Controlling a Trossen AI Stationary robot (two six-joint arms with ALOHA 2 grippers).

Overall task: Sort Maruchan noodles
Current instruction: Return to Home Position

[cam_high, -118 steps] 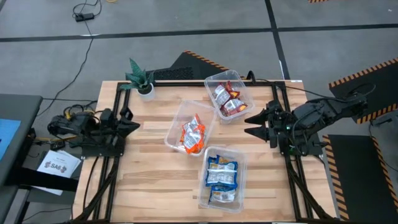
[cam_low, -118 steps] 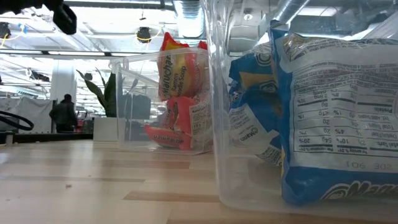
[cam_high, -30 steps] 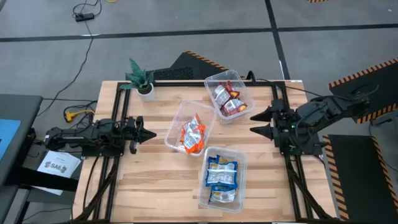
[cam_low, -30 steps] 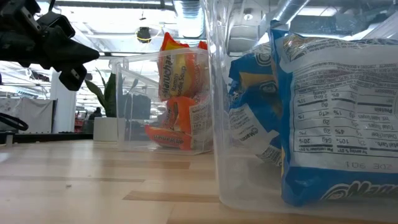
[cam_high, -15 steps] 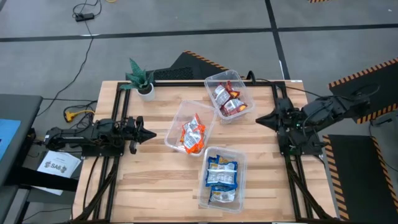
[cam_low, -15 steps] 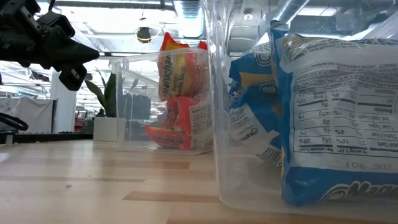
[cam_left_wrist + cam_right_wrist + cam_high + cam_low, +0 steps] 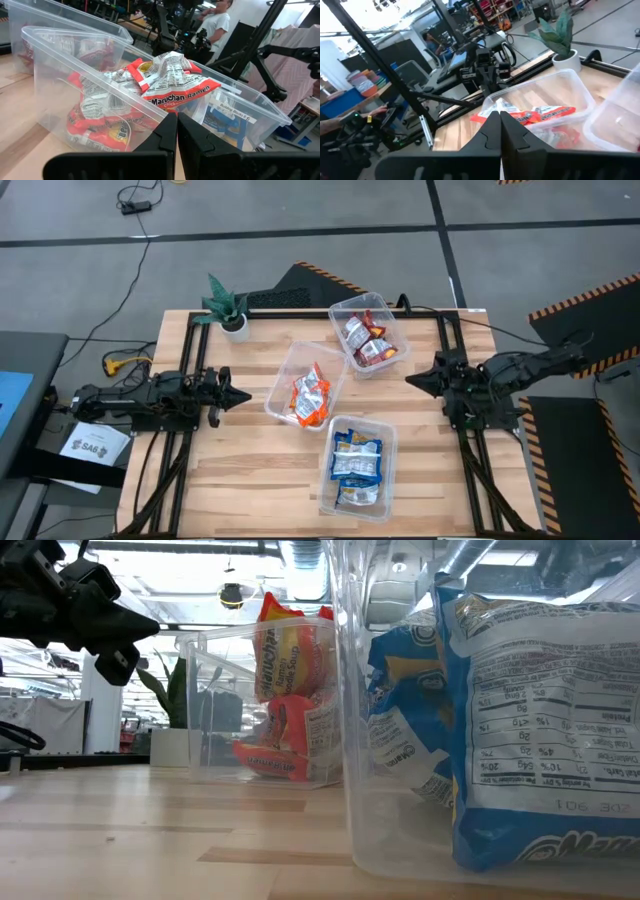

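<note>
The Maruchan noodles lie in three clear tubs down the table's middle. Red and silver packets (image 7: 366, 338) fill the far tub, orange packets (image 7: 310, 395) the middle one, and blue packets (image 7: 357, 460) the near one. My left gripper (image 7: 245, 396) hovers shut at the left, pointing at the orange tub (image 7: 100, 85). At the right my right gripper (image 7: 410, 380) is shut too, pointing toward the middle and far tubs (image 7: 540, 112). Neither gripper holds anything. In the low view the blue tub (image 7: 480, 710) stands close in front, with the orange tub (image 7: 270, 690) behind it.
A small potted plant (image 7: 228, 308) stands at the far left corner. Bare wood (image 7: 240, 470) lies free at the near left and between each gripper and the tubs. Black frame rails (image 7: 190, 440) run along both sides. A person (image 7: 215, 25) stands beyond the table.
My right gripper has shut with nothing between its fingers, and its arm has sunk lower at the table's right edge. My left arm has sunk lower too; the tubs and the packets have kept still.
</note>
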